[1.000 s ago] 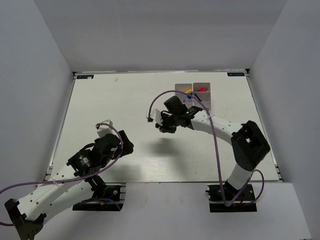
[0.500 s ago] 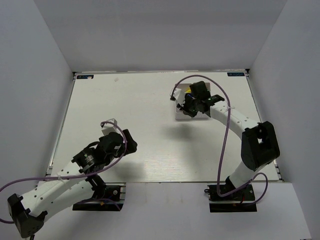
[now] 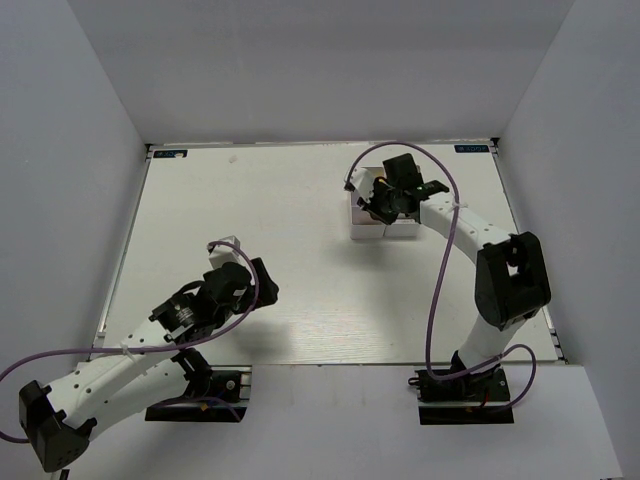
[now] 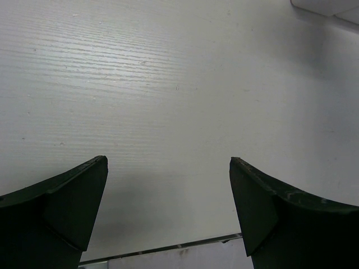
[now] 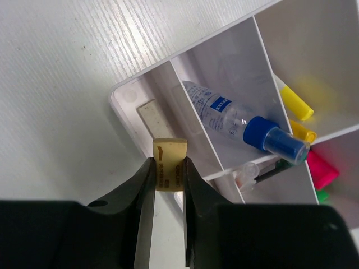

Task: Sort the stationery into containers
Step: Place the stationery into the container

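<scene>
The white table (image 3: 300, 250) fills most of the overhead view. The left arm (image 3: 130, 365) reaches from its base towards the near middle of the table. Its left gripper (image 4: 168, 168) hangs over bare surface with the jaws wide apart and nothing between them.

The right arm (image 3: 480, 240) stretches to the far right part of the table. There its right gripper (image 5: 168, 168) sits over the tray (image 5: 120, 101). From above, the arm hides most of the tray, and only the near wall shows clearly.

The wrist camera shows the tray's square compartments divided by thin white walls. A clear bottle (image 5: 221, 109) with a blue cap lies at a slant in one compartment, with the cap against the inner wall. In the next compartment, two yellow caps (image 5: 297, 103) show past the divider. A pink and green piece (image 5: 322, 171) is in the compartment at the edge of that view, but it is cut off, so I cannot tell what it is.

The right jaws are closed on a small tan eraser (image 5: 169, 151), pinched upright by its sides. It is held over the tray's corner compartment, just beside a pale flat eraser (image 5: 152, 115) lying on that compartment's floor. I cannot tell whether the tan eraser touches the tray.
</scene>
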Controlling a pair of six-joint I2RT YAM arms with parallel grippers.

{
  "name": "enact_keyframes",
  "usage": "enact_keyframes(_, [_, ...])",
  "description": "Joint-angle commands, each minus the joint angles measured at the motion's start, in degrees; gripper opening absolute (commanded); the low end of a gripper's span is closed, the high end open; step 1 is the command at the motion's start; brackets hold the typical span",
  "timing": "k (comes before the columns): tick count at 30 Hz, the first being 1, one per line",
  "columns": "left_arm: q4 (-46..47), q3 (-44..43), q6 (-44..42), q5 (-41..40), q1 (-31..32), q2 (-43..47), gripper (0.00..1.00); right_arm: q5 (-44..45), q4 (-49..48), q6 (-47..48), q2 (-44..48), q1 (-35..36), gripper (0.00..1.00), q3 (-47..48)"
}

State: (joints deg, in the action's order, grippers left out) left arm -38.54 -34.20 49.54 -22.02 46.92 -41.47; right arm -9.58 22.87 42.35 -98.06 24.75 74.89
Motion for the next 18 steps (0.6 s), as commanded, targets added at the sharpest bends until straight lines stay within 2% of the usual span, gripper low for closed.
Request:
enact_keyframes(1, [0.84,0.18,-0.50,0.22,-0.16,0.16,0.99,-0.26,-1.34,-0.51,-1.69,-0.23,0.08,3.59])
enact_keyframes(2, [0.84,0.70,-0.50,0.22,-0.16,0.16,0.99,-0.35,-1.25,-0.60,-2.22,-0.14,0.13,3.77])
enact_keyframes(3, [0.84,0.71,-0.50,0.22,-0.16,0.16,0.99,-0.26,-1.25,-0.60,-2.31,-0.14,0.13,3.86])
enact_keyframes(6, [0.84,0.71,-0.50,0.22,-0.16,0.16,0.99,-0.17,-1.25,-0.86,-2.75,-0.23,0.31,4.12])
enact_keyframes(7, [0.84,0.71,-0.50,0.22,-0.16,0.16,0.99,-0.35,-1.25,-1.04,-2.75,0.03,0.44,3.86])
enact_keyframes(10, [0.84,0.71,-0.50,0.22,-0.16,0.16,0.99,-0.79,-1.16,-1.30,-1.61,-0.32,0.57,3.77])
enact_keyframes(11, [0.84,0.71,-0.50,0.22,-0.16,0.16,0.99,-1.13,-0.99,-1.56,-1.08,-0.23,0.65,3.68])
enact_keyframes(14, [2.06,0.71,-1.19,0.75,-0.16,0.16,0.99,-1.75,-0.46,-2.79,0.41,-0.32,0.73,3.86])
enact_keyframes(18, [4.17,0.71,-2.34,2.50,-0.16,-1.06,0.99,-3.33,-0.02,-4.20,3.83,-0.76,0.77,2.37])
